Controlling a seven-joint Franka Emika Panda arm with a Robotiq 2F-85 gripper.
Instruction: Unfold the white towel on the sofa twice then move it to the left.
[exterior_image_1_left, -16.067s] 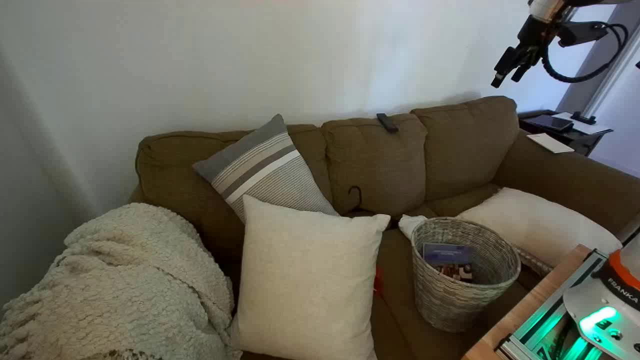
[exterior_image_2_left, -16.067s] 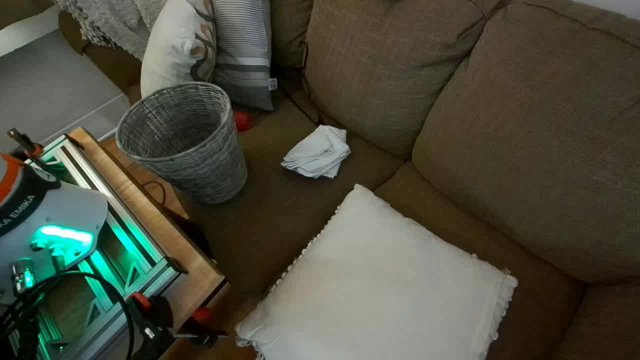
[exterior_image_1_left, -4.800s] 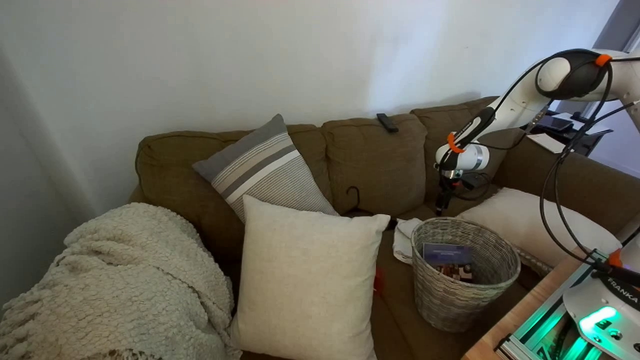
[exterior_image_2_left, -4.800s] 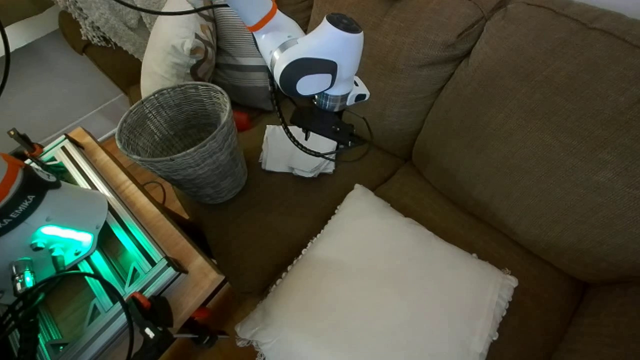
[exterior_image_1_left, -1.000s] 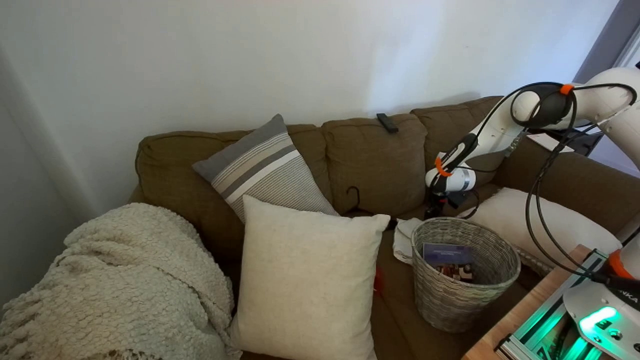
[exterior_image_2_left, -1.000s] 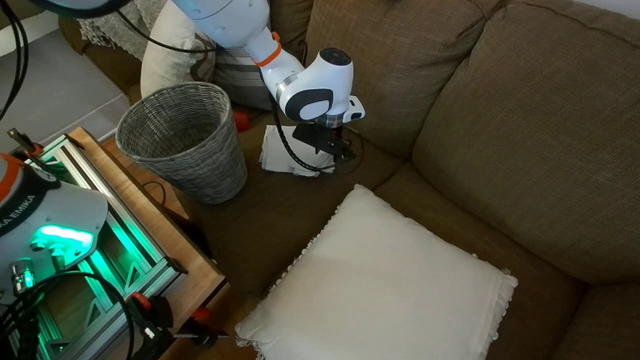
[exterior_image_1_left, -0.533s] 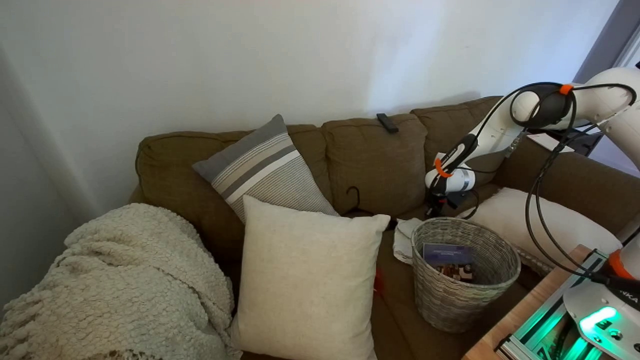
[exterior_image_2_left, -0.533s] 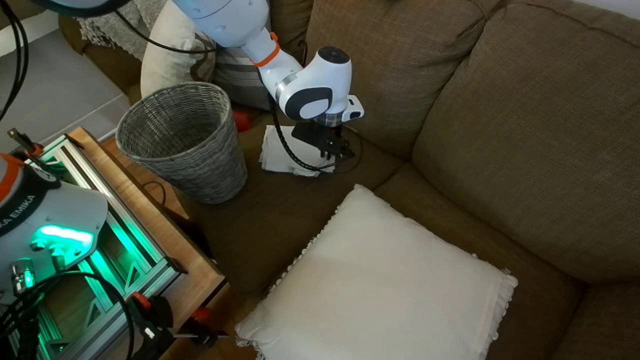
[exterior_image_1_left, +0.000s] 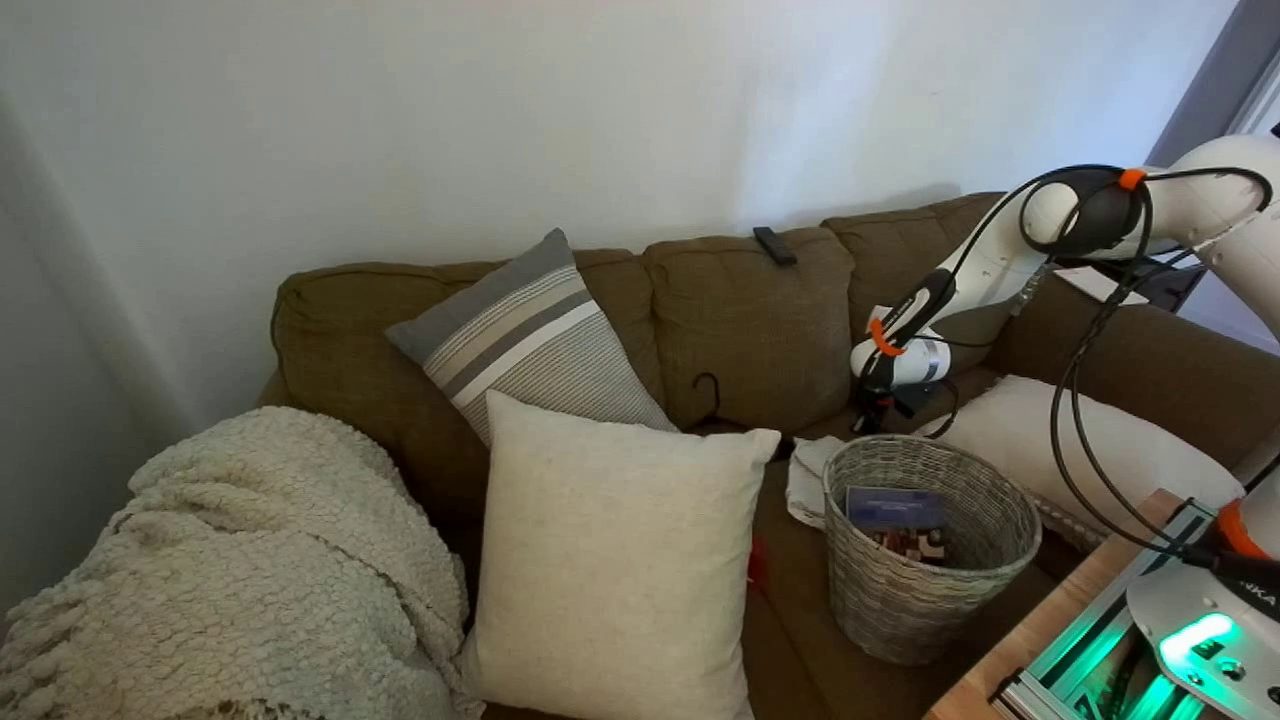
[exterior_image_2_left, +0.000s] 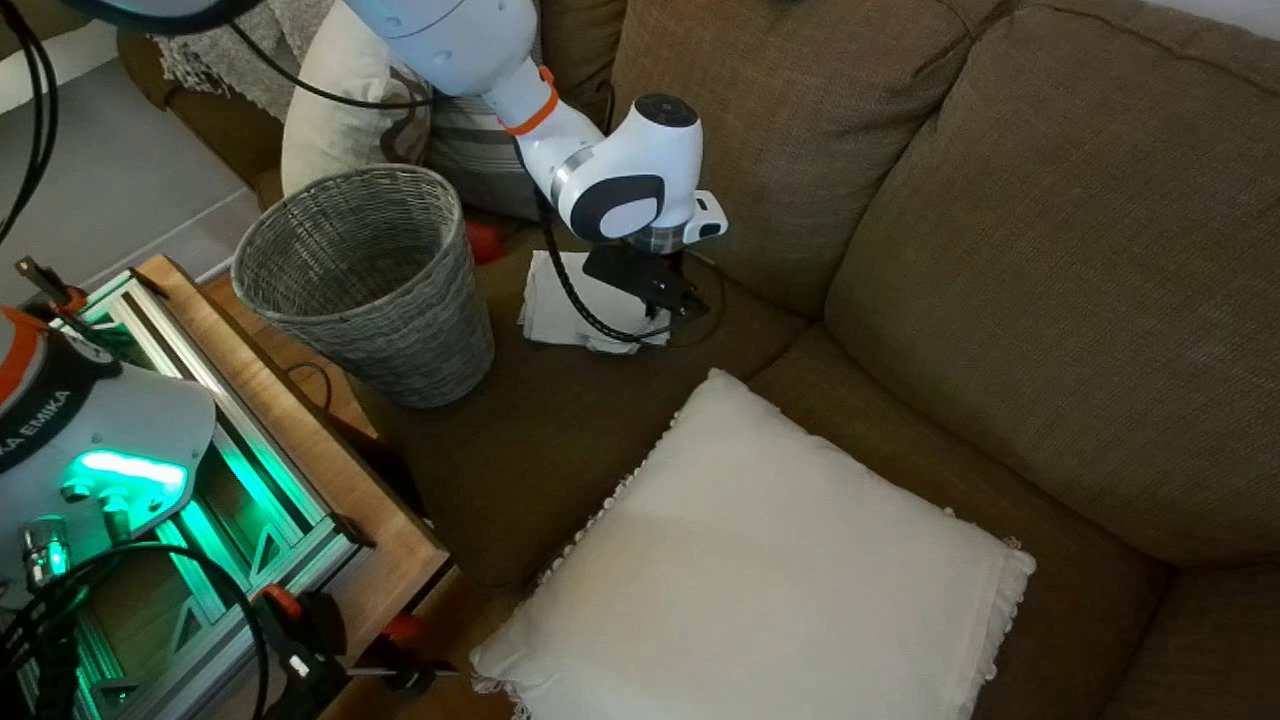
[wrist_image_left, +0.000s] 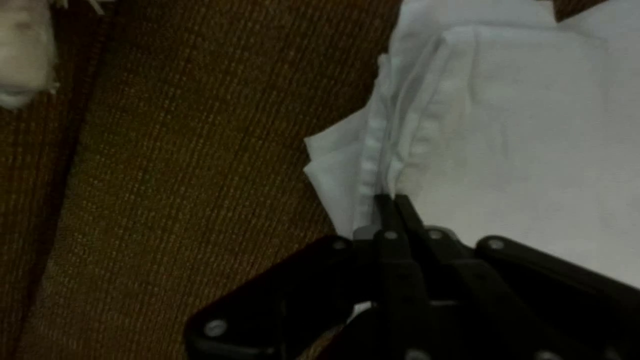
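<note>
Claw is pinched right together on a thin fold at the edge of the towel, which lies layered on the sofa just beside the basket, likely gripped there so upper layers peel open

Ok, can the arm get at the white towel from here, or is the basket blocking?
Likely yes: in the wrist view the gripper is shut at the edge of the white towel, apparently pinching it. The wicker basket stands off to one side, not between them.
</note>
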